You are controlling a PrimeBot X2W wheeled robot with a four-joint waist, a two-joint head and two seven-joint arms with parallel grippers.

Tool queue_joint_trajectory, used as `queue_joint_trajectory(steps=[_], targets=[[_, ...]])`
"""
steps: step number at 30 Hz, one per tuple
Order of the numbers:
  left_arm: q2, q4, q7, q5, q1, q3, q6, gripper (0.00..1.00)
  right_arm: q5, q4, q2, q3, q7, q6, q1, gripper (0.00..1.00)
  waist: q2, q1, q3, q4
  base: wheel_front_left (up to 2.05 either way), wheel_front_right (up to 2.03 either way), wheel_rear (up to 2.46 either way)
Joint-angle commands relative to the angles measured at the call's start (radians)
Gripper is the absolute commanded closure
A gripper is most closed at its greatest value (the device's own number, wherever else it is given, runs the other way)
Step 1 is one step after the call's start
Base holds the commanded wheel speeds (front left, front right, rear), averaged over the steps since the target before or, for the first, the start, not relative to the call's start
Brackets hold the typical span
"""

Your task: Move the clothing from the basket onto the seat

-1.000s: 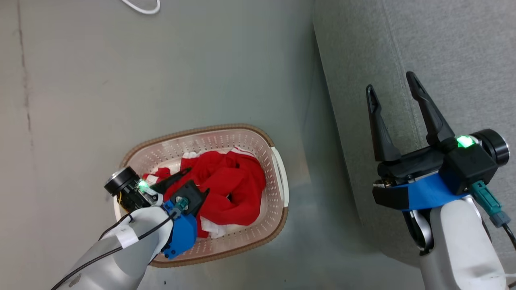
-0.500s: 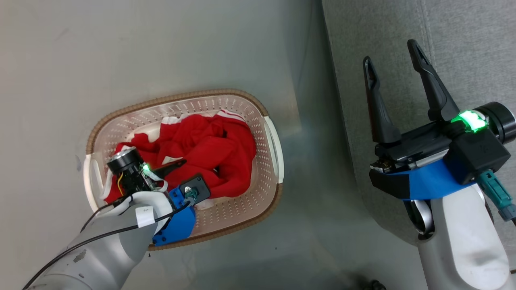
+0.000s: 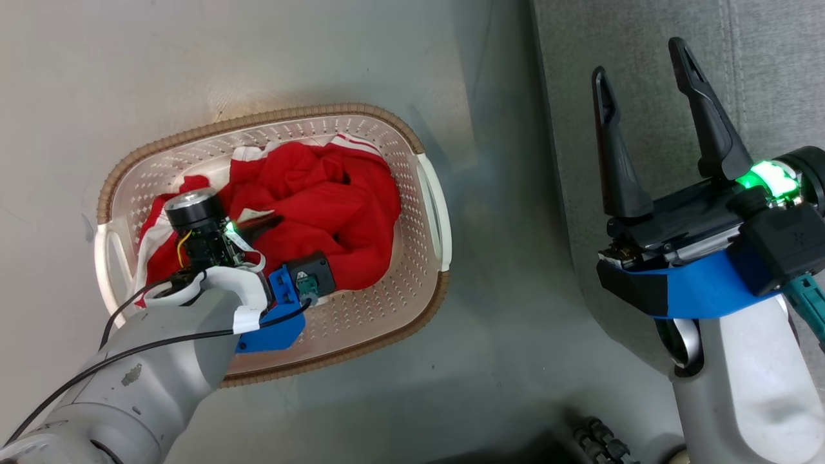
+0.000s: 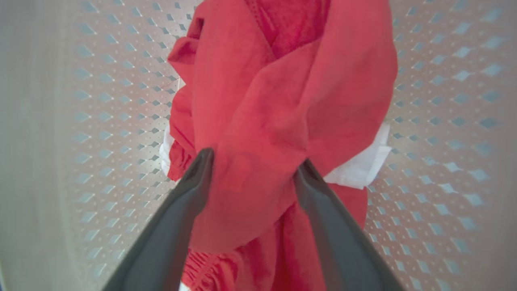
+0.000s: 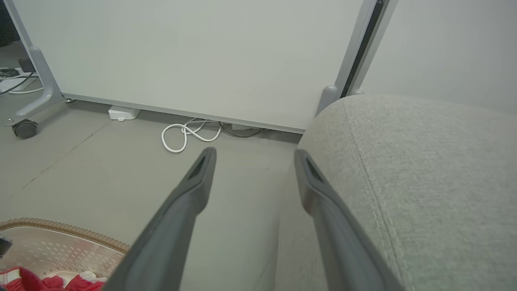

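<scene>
So since a second ago the head camera has swung, which is why the whole picture looks shifted, but the left gripper [image 3: 293,235] really has gone further down over the basket [image 3: 258,119], toward the clothing [image 3: 322,193] it was already above. In the head view we see the basket on the floor [image 3: 258,51] at about 9 o'clock of the frame, with the red pile sitting inside it, bunched toward its 2 o'clock end. The right gripper [image 3: 638,58] hangs at 3 o'clock over the edge of the grey seat [image 3: 773,58], fingers pointing to 12 and spread wide with nothing between them. In the left wrist view the dark fingers [image 4: 181,210] stand wide apart with a fat fold of red cloth bulging between them, not pinched. A bit of white lining [image 4: 363,165] pokes out at 3 o'clock and the perforated basket wall is all around. In the right wrist view the jaws gape on empty air, with the seat at 3 o'clock and a coiled white cable [image 5: 185,135] at 11. The basket rim and a scrap of red are down at 8 o'clock.
</scene>
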Motion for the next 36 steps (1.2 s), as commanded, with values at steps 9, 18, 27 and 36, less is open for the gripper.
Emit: queue_joint_trajectory(steps=[9,18,27,36], targets=[[-0.022,0.027,-0.01,-0.031,-0.035,-0.003,0.0,0.0,-0.003,-0.026,-0.003,0.0,-0.003,0.0,0.002,0.0,0.0001,-0.0001,0.044,0.003,0.0,0.0,0.0],[-0.034,0.034,0.034,-0.048,-0.018,-0.003,0.0,0.96,-0.009,-0.035,-0.003,0.01,-0.003,0.0,0.0,0.0,0.0001,-0.0001,0.061,0.001,0.0,0.0,0.0],[-0.052,0.027,-0.006,-0.08,-0.01,-0.003,0.0,1.0,-0.015,-0.023,-0.003,0.001,-0.003,0.0,0.008,0.0,0.0001,-0.0001,0.037,0.012,0.0,0.0,0.0],[-0.077,-0.009,-0.067,-0.144,0.002,-0.003,0.0,1.0,-0.032,0.005,-0.003,0.004,-0.003,0.0,0.013,0.0,0.0001,-0.0001,-0.061,0.059,0.0,0.0,0.0]])
